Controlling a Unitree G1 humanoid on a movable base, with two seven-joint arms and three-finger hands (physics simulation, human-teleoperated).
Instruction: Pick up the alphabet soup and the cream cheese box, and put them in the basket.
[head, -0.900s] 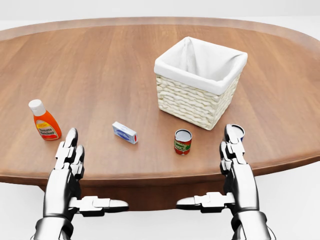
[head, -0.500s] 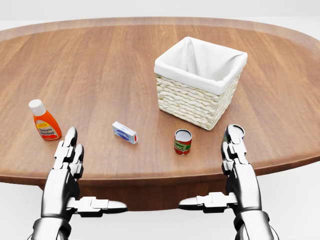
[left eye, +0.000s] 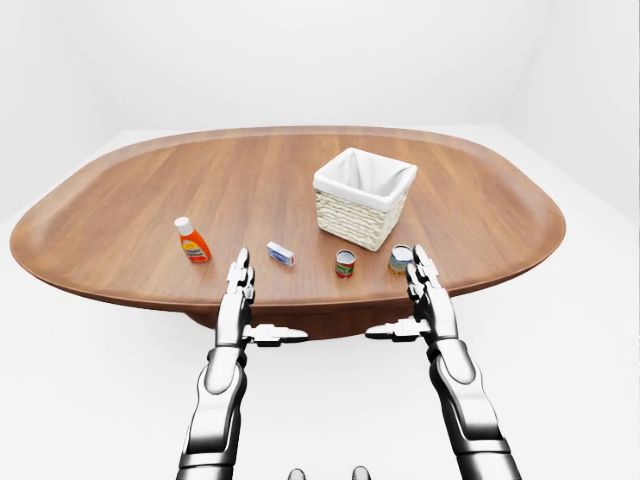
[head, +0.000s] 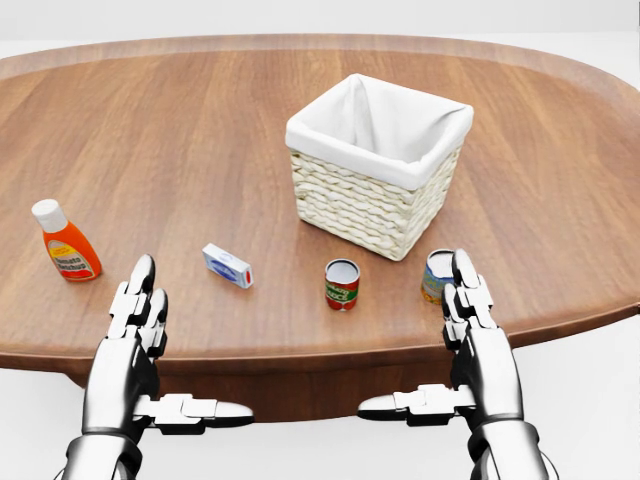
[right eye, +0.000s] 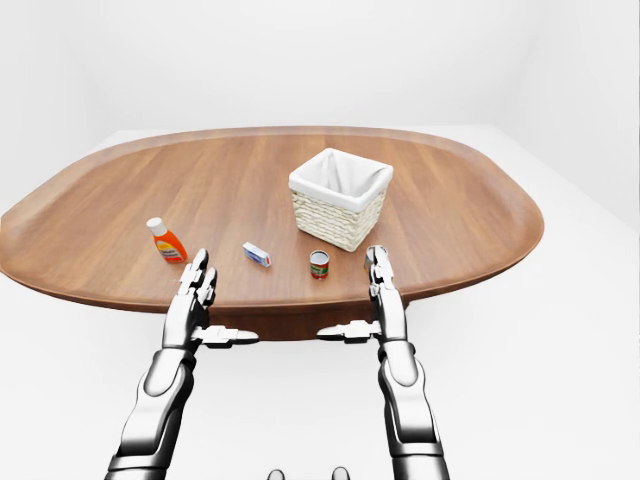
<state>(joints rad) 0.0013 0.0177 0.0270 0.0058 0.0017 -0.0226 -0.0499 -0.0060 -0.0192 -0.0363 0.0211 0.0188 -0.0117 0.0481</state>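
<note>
Change of view: every item on the table (head: 200, 120) sits further toward the left of the head view than half a second ago, all by a like amount, while both hands hold the same spots in the frame. Read as the camera and base shifting, not the things moving.

Consequence: a second can (head: 436, 276), with a blue and yellow label, now shows at lower right, partly hidden by the right hand's fingertips. Which of the two cans is the alphabet soup cannot be read from the labels.

Task items, none yet picked up:
- Red-labelled can (head: 341, 284): upright, lower centre, just below the basket.
- Cream cheese box (head: 227, 266): lying flat, lower centre-left, well apart from the left hand.
- Basket (head: 372, 208): woven, white-lined, centre-right; nothing shows inside it.

Other item: orange bottle (head: 65, 241), white cap, far left.

Hands:
- Left hand (head: 140, 345): fingers spread and pointing up the frame, thumb out sideways toward centre, at the table's near edge, holding nothing.
- Right hand (head: 470, 345): mirrored pose, spread, thumb pointing inward, empty, fingertips overlapping the second can in view; contact cannot be told.

Judgement: approach stage, grasp not begun.
</note>
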